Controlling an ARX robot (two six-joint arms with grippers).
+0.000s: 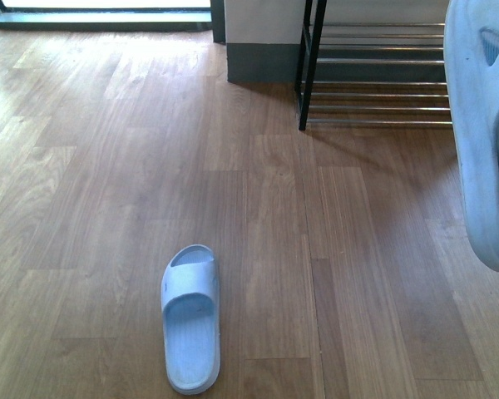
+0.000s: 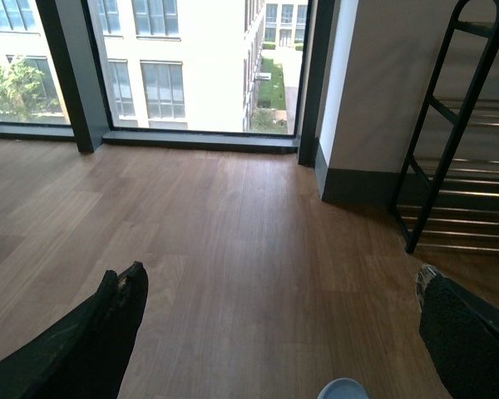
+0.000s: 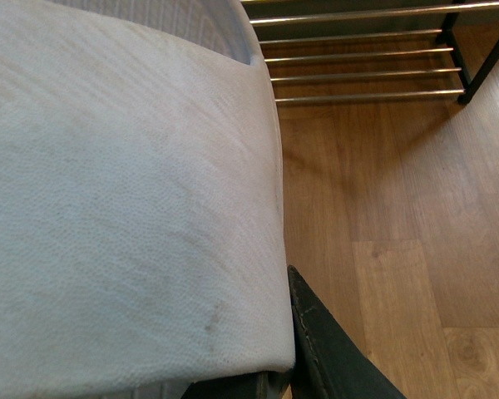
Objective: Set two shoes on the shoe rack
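The right claw (image 3: 270,384) is clamped on the held sandal (image 3: 125,191). One dark finger (image 3: 328,349) presses at the strap's edge and the other is hidden behind the strap. In the front view this sandal hangs in the air at the right edge, in front of the rack (image 1: 312,66), whose chrome bars stand against the far wall. The left claw (image 2: 279,287) is spread wide above the floor (image 2: 233,233) with nothing between its fingers. The floor sandal (image 1: 191,320) lies flat, sole down, left of centre, well apart from the rack.
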